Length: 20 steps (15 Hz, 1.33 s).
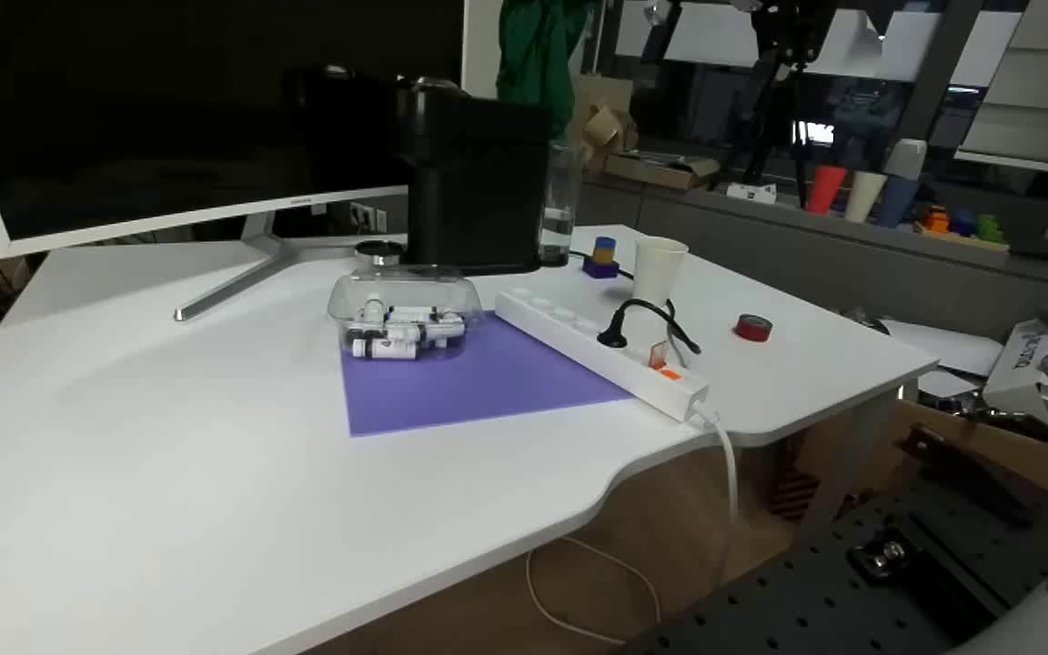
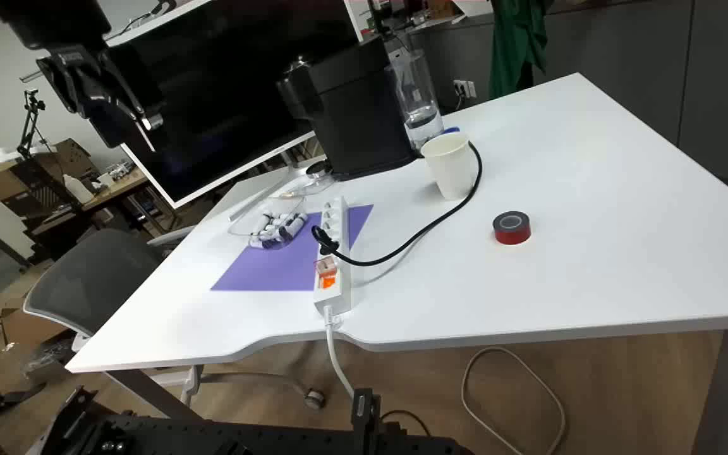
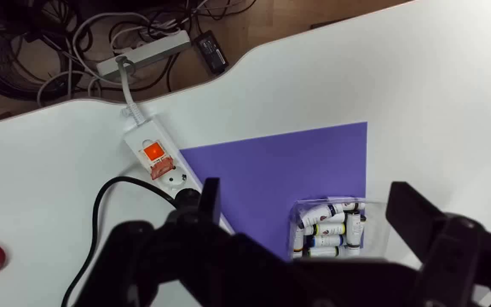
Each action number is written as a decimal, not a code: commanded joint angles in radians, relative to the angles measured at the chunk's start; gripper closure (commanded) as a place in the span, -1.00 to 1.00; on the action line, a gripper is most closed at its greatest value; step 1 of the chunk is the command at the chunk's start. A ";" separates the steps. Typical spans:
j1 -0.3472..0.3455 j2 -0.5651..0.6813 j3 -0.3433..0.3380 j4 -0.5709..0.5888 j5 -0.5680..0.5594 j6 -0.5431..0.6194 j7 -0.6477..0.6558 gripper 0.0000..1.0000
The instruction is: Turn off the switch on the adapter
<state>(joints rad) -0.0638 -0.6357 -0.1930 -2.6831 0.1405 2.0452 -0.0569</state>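
The adapter, a long white power strip point(image 1: 592, 357), lies flat on the white table across the edge of a purple sheet. It also shows in an exterior view point(image 2: 341, 297) and the wrist view point(image 3: 134, 137). The switch, a red-orange button point(image 3: 154, 151), sits at its cable end and looks lit. It shows in both exterior views point(image 1: 670, 374) point(image 2: 328, 282). A clear reddish flap point(image 3: 162, 167) stands raised beside it. My gripper point(image 3: 304, 192) is open and empty, above the table, with the switch left of and beyond its fingers. It also shows high in an exterior view point(image 2: 150, 134).
A black plug and cable point(image 2: 395, 256) rise from the strip. A clear box of small bottles point(image 3: 328, 230) lies on the purple sheet point(image 3: 279, 162). A paper cup point(image 2: 449, 167), red tape roll point(image 2: 512, 227), black machine point(image 2: 364, 114) and monitor point(image 1: 196, 100) stand around.
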 commanded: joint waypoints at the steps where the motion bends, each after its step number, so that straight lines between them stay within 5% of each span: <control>1: -0.017 0.002 0.016 0.002 0.010 -0.004 -0.009 -1.00; 11: -0.017 0.002 0.016 0.002 0.010 -0.003 -0.009 -1.00; 17: -0.027 0.055 0.081 -0.048 -0.133 0.282 -0.074 -1.00; 18: -0.030 0.081 0.082 -0.055 -0.165 0.325 -0.088 -0.50; 20: -0.039 0.132 0.081 -0.069 -0.225 0.405 -0.114 -0.37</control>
<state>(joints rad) -0.0804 -0.5706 -0.1196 -2.7402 -0.0150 2.3573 -0.1316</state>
